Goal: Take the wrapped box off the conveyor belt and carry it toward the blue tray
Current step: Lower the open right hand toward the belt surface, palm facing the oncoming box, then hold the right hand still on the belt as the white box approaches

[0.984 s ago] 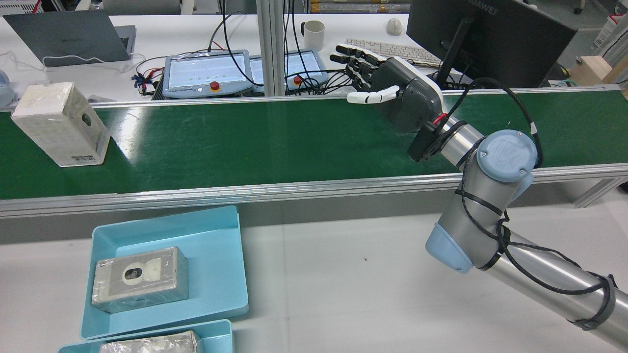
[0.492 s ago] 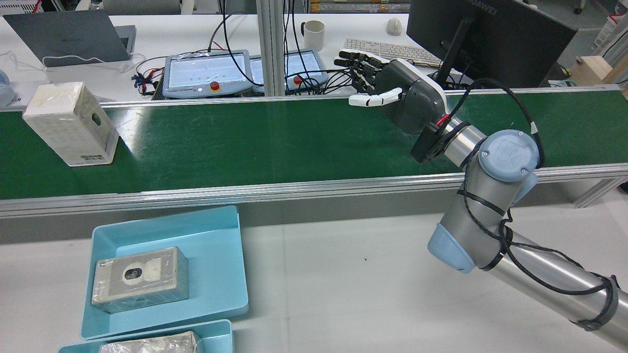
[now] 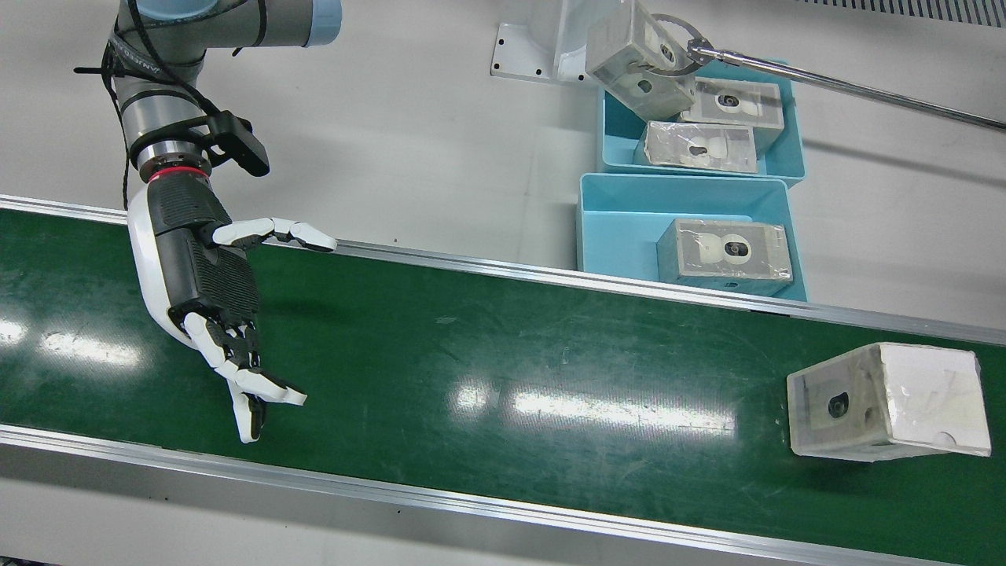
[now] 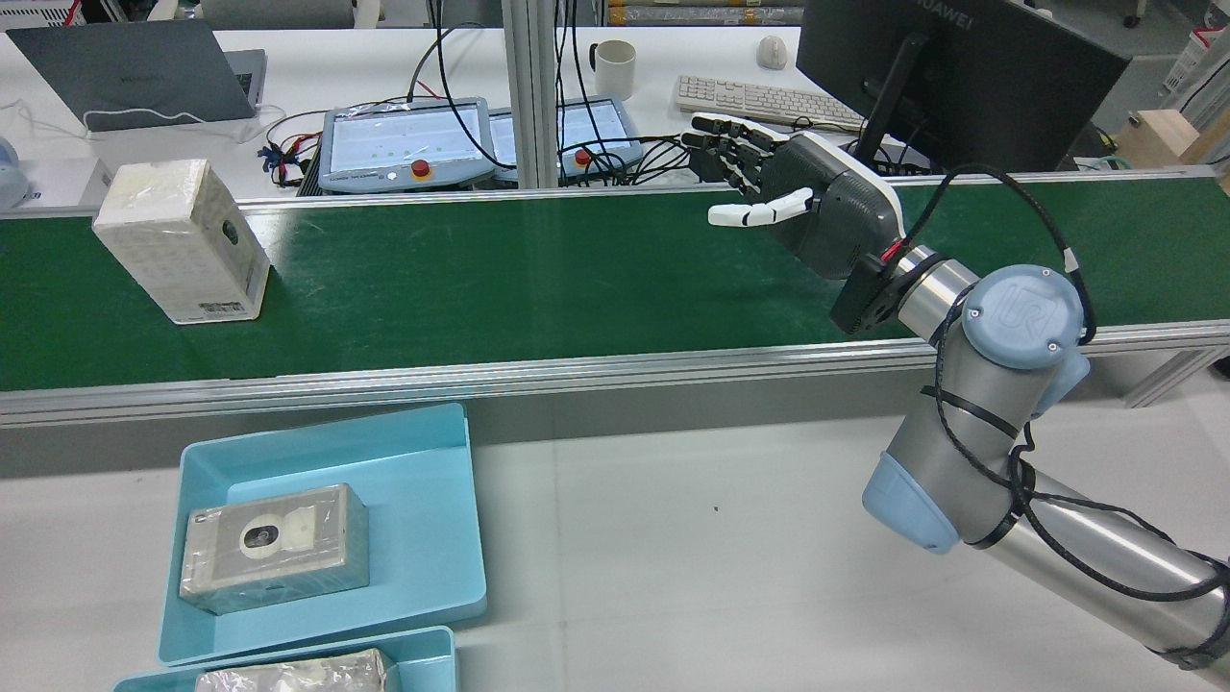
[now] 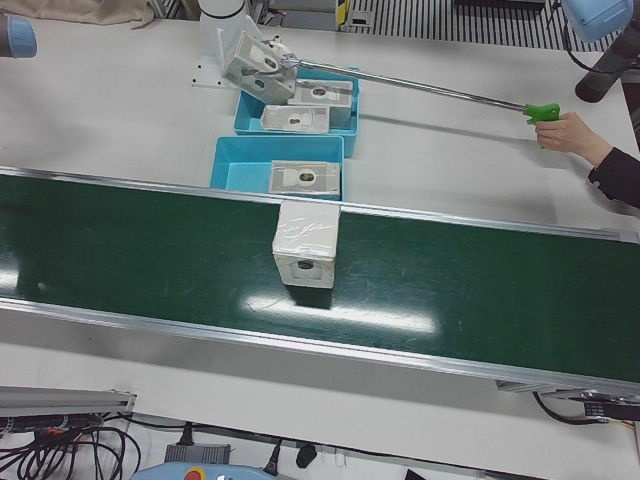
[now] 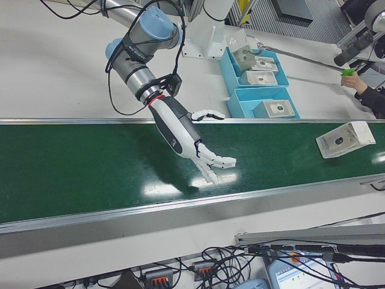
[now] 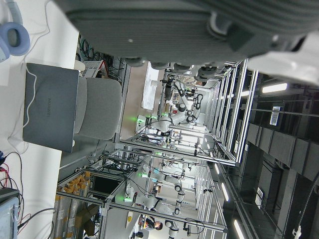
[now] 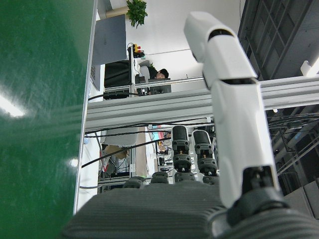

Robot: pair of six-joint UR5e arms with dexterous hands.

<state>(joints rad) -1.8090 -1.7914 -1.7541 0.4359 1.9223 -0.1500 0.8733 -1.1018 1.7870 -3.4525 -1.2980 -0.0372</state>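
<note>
**Right hand open over the belt, box well apart from its fingers**

The right hand hangs above the green belt with its fingers spread and holding nothing; the thumb juts out sideways along the belt in the rear view. In the right-front view the same hand slants down, fingertips well above the belt surface.

The box, wrapped in clear film, stands on the belt well apart from the fingers, toward the far end of the belt on the side the thumb points to. The front view shows the box with a round dark mark on the face turned toward the hand. In the left-front view the box sits just across the rail from the nearer blue tray.

That tray lies on the white table beside the belt, and it holds one wrapped box lying flat. A second tray behind it holds more wrapped boxes.

A person's hand grips a long reacher pole whose far end is at a wrapped box over the second tray.

The left hand shows only in its own view, as a dark palm at the top edge; its fingers are spread.
</note>
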